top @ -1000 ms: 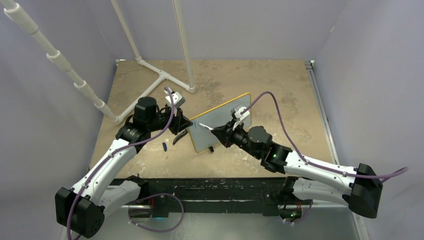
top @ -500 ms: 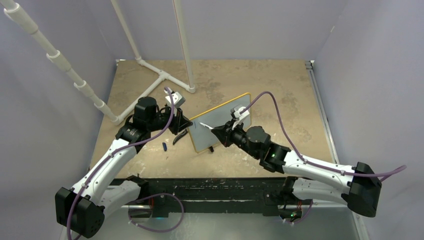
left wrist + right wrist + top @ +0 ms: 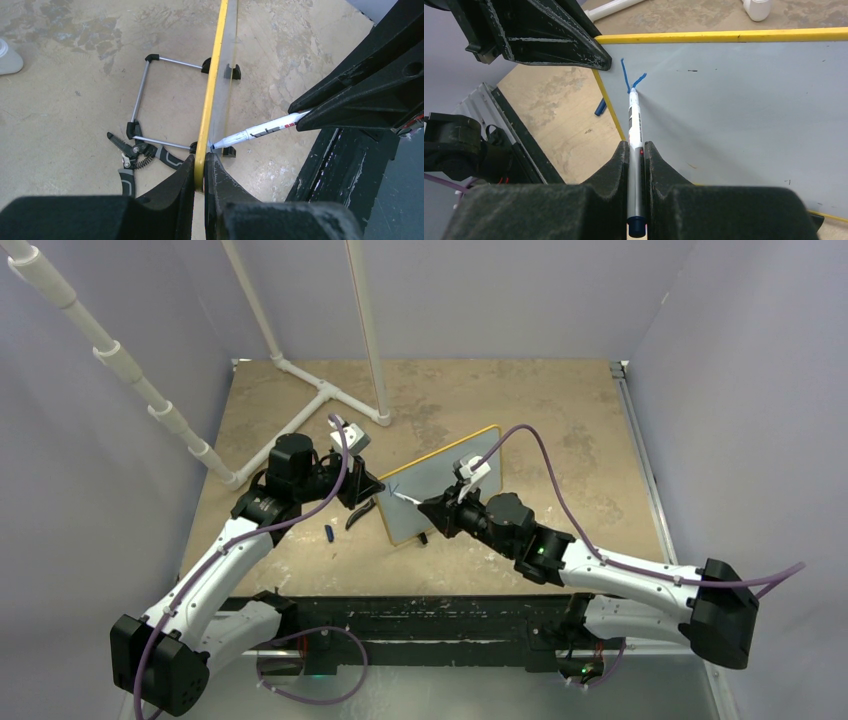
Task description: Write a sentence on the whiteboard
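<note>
The right gripper (image 3: 635,146) has its matte black jaws clamped on a slim white marker (image 3: 634,117), whose tip touches the smooth pale face of the whiteboard (image 3: 744,100) at two short blue strokes (image 3: 629,79) near a rounded corner. The left gripper (image 3: 199,167) is pinched shut on the whiteboard's thin yellow frame by that corner. The board stands on edge on the mottled tan table (image 3: 560,410), with a wire stand (image 3: 142,100) behind it.

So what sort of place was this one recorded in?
Probably a robot test booth in a lab: plain walls box in a worn, stained table, a white plastic pipe frame stands on it, and a left arm and right arm are bolted at its near edge.
</note>
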Controlling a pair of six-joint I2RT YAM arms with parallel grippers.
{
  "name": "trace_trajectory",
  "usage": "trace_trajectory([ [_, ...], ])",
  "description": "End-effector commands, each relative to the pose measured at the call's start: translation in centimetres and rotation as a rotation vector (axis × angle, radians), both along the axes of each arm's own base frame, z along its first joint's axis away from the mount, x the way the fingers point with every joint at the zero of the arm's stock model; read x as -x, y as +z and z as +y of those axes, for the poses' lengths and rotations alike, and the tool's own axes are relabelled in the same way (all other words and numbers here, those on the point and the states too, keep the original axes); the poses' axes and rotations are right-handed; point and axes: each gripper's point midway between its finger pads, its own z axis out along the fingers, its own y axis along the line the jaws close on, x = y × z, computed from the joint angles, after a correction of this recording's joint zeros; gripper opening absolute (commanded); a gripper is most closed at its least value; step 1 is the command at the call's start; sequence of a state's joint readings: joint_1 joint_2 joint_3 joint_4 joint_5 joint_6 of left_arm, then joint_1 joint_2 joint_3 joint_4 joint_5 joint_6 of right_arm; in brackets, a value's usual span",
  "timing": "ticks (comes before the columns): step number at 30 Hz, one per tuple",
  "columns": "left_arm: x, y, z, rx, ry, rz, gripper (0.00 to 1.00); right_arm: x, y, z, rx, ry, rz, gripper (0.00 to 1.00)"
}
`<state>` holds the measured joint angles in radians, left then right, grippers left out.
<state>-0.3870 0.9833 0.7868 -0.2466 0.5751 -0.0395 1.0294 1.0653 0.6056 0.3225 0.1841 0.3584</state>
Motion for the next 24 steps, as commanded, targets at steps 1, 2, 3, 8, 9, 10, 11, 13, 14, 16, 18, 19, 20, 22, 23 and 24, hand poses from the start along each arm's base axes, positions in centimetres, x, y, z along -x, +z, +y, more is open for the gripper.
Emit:
trace_trajectory([
  [1, -0.2, 1.1, -0.1, 0.008, -0.011, -0.058, 0.0, -0.6, 1.5, 0.1, -0.04, -0.028, -0.026, 0.0],
  [2, -0.2, 1.1, 0.0, 0.007, -0.01, -0.057, 0.0, -0.7, 1.5, 0.0, -0.041, -0.036, -0.025, 0.0],
  [3, -0.2, 1.0, 0.0, 0.007, -0.009, -0.057, 0.0, -0.8, 1.5, -0.2, -0.04, -0.045, -0.024, 0.0],
  [8, -0.2, 1.1, 0.0, 0.007, -0.009, -0.059, 0.0, -1.1, 1.1, -1.1, -0.026, -0.094, -0.013, 0.0],
  [9, -0.2, 1.1, 0.0, 0.007, -0.009, -0.059, 0.0, -1.1, 0.8, -1.2, -0.021, -0.098, -0.009, 0.0],
  [10, -0.2, 1.2, 0.0, 0.008, -0.008, -0.061, 0.0, -1.2, 0.7, -1.4, -0.017, -0.107, -0.005, 0.0],
  [11, -0.2, 1.2, 0.0, 0.008, -0.009, -0.061, 0.0, -1.2, 0.6, -1.6, -0.014, -0.113, -0.002, 0.0],
  [13, -0.2, 1.1, 0.0, 0.007, -0.008, -0.06, 0.0, -1.3, 0.3, -1.8, -0.009, -0.125, 0.004, 0.0],
  [14, -0.2, 1.1, 0.0, 0.008, -0.009, -0.059, 0.0, -1.2, 0.2, -1.9, -0.007, -0.129, 0.007, 0.0],
  [16, -0.2, 1.1, 0.0, 0.008, -0.01, -0.06, 0.0, -1.2, 0.2, -2.1, -0.009, -0.134, 0.007, 0.0],
  [18, -0.1, 1.1, 0.0, 0.008, -0.01, -0.059, 0.0, -1.2, 0.3, -2.2, -0.01, -0.134, 0.007, 0.0],
  [19, -0.1, 1.1, 0.0, 0.008, -0.011, -0.06, 0.0, -1.2, 0.3, -2.1, -0.01, -0.134, 0.007, 0.0],
  [20, -0.2, 1.1, 0.0, 0.008, -0.01, -0.059, 0.0, -1.2, 0.2, -2.1, -0.007, -0.131, 0.009, 0.0],
  [22, -0.2, 1.1, 0.0, 0.008, -0.009, -0.059, 0.0, -1.1, 0.3, -2.0, -0.011, -0.122, 0.006, 0.0],
  [23, -0.2, 1.1, 0.0, 0.007, -0.009, -0.059, 0.0, -0.9, 0.5, -1.9, -0.019, -0.11, 0.0, 0.0],
  [24, -0.2, 1.1, 0.0, 0.007, -0.008, -0.059, 0.0, -0.7, 0.6, -1.9, -0.025, -0.099, -0.004, 0.0],
])
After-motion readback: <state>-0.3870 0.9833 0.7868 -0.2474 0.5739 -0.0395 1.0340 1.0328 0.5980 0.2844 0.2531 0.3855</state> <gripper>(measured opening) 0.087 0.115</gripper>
